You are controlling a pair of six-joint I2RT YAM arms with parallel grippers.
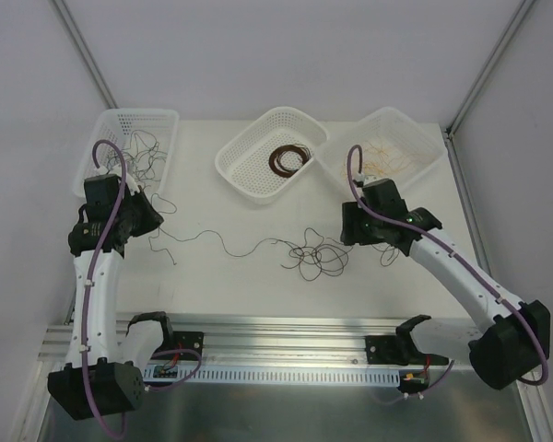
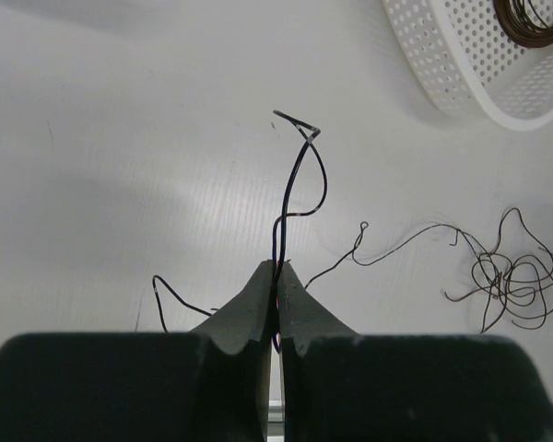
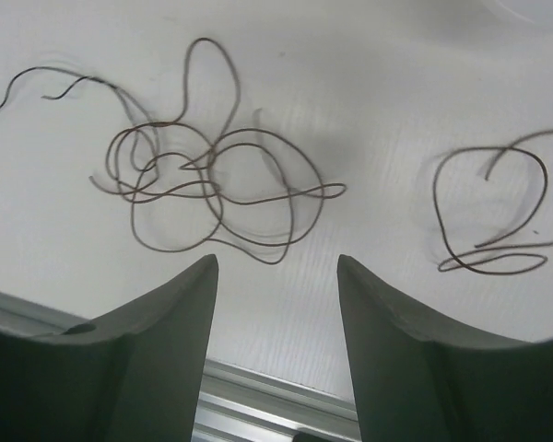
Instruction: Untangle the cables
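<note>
Centrally on the table (image 1: 221, 285), a tangle of brown cables (image 3: 203, 184) is seen, with a loose brown loop (image 3: 488, 216) lying apart at its right. The right gripper (image 3: 276, 262) is spread just above them, gripping nothing. The left gripper (image 2: 276, 269) is pressed together on a black cable (image 2: 297, 180). Along the upper frame are set the left basket (image 1: 138, 112), the middle basket (image 1: 244, 172) with a dark coil (image 1: 288, 158), and the right basket (image 1: 396, 112).

baskets: left basket (image 1: 140, 112); middle basket (image 1: 229, 172); right basket (image 1: 422, 132); white mesh, far side of table (image 1: 240, 214) | metal rail (image 1: 286, 327): near edge
</note>
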